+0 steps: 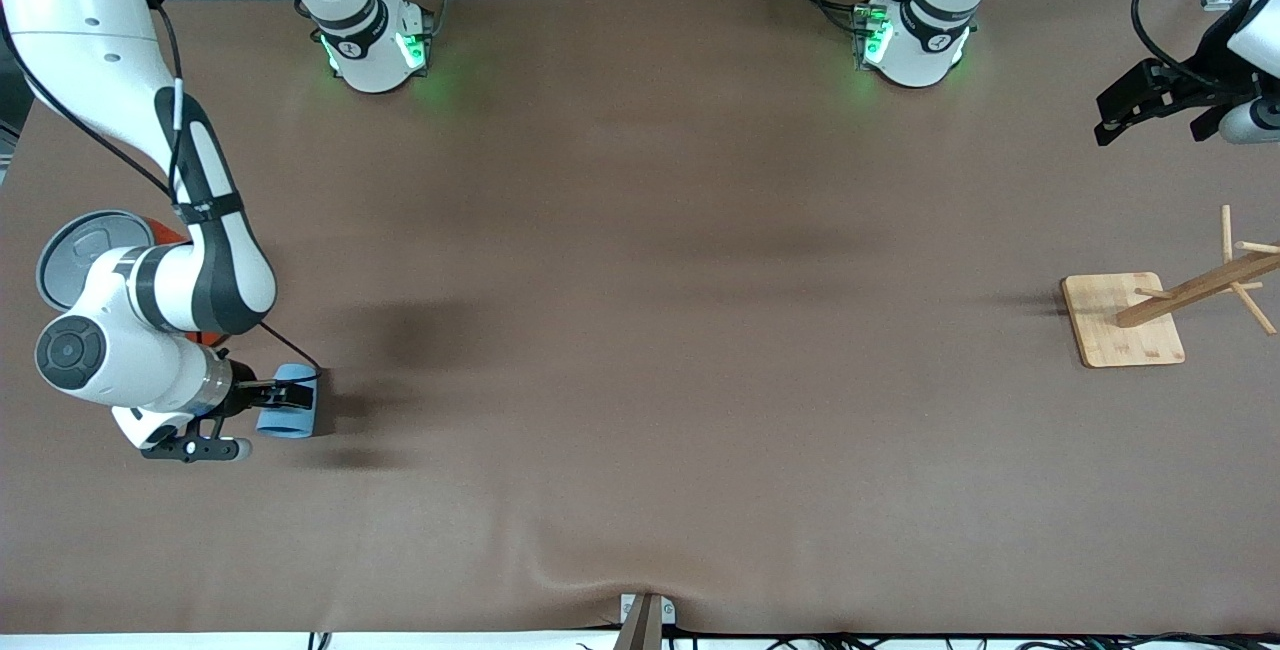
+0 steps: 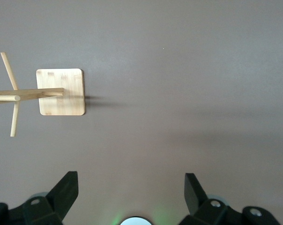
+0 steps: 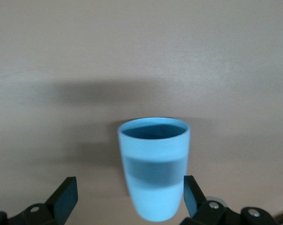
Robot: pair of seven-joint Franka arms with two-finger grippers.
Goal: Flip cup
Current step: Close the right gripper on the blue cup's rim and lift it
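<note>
The light-blue cup [image 1: 287,420] is on its side at the right arm's end of the table, mouth pointing toward the bottom edge of the front view. My right gripper [image 1: 295,395] is above the cup and open. In the right wrist view the cup [image 3: 154,164] sits between the spread fingers, close against one finger [image 3: 192,190]. Its base end is blurred. I cannot tell whether the cup rests on the table. My left gripper [image 1: 1105,125] waits open and empty, high over the left arm's end of the table [image 2: 130,180].
An orange can with a grey lid [image 1: 80,250] stands beside the right arm, mostly hidden by it, farther from the front camera than the cup. A wooden peg rack on a square base [image 1: 1120,320] stands at the left arm's end and also shows in the left wrist view [image 2: 61,92].
</note>
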